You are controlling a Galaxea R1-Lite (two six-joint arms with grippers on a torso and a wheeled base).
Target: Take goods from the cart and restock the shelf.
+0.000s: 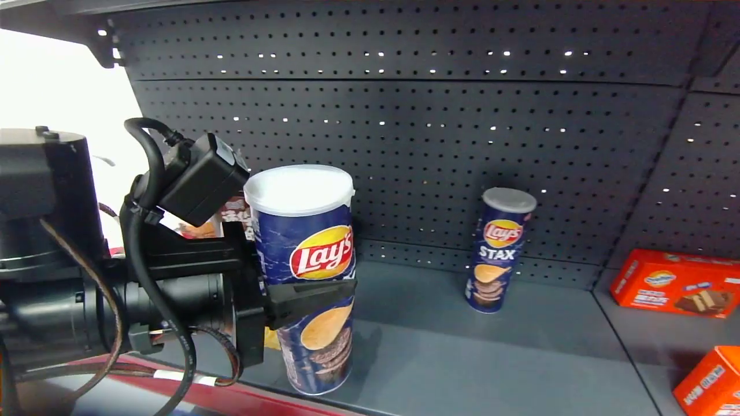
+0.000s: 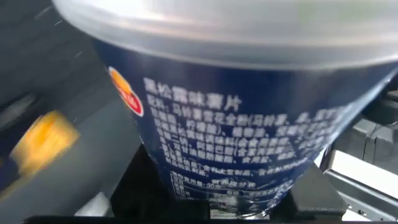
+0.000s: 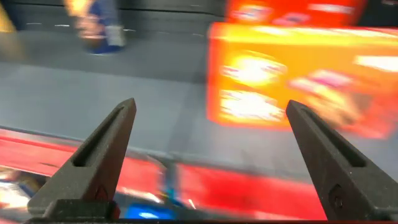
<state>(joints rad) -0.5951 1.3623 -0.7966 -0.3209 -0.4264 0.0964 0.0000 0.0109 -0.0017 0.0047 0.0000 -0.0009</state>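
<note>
1 chip can point(image 1: 306, 231) sits squeezed in the left gripper point(image 1: 312, 292), left of frame; another can point(image 1: 500, 254) stands centre, orange boxes point(image 1: 676, 283) right; right gripper point(image 3: 210, 109) spread wide.

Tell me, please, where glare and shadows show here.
Head view: white blowout left of the pegboard, light through its holes, a soft shadow from the near chip can on the shelf. Left wrist view: pale sheen on its lid. Right wrist view: glare patches on the orange box.
</note>
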